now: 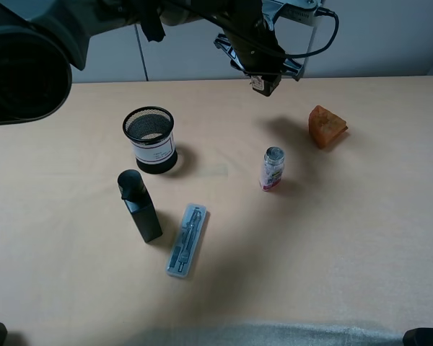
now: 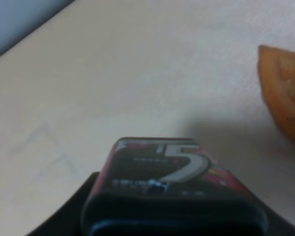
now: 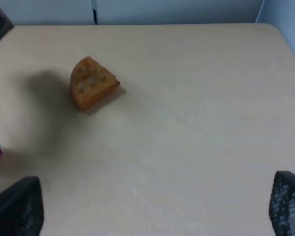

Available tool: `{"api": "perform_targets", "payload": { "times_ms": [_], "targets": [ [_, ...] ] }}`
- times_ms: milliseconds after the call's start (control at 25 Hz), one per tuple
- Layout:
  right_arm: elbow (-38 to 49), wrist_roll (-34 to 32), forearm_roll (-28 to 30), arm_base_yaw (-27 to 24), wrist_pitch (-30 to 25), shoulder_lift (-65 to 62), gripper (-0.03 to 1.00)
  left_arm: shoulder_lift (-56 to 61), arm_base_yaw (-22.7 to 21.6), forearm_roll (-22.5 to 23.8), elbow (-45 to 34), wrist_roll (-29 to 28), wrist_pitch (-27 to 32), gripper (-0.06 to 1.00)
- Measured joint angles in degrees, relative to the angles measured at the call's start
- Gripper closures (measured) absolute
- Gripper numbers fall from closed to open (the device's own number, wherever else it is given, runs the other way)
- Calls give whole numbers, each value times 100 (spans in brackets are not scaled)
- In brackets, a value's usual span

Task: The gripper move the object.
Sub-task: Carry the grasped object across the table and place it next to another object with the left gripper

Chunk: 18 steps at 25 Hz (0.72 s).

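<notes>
The left gripper hangs above the desk, jaws pinching the object near the orange wedge. It should lower gently and release clear of the wedge.

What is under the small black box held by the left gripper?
Under the small black labelled box in the left gripper: bare beige table in shadow. The orange wedge sits aside. The box itself hides a patch from the wrist camera.

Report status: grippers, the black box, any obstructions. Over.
Left gripper shut on black box, held above table. Right gripper open, empty. Orange wedge and small bottle close by, not touching.
</notes>
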<state>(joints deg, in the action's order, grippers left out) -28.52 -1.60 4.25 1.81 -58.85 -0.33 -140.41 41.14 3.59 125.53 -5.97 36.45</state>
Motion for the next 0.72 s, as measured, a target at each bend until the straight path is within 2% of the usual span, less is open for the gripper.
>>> {"api": "perform_targets", "payload": {
  "times_ms": [720],
  "targets": [
    [0,0,16,0,0,0,28,-638,114,-52,52,-94,-1078,48]
  ]
}}
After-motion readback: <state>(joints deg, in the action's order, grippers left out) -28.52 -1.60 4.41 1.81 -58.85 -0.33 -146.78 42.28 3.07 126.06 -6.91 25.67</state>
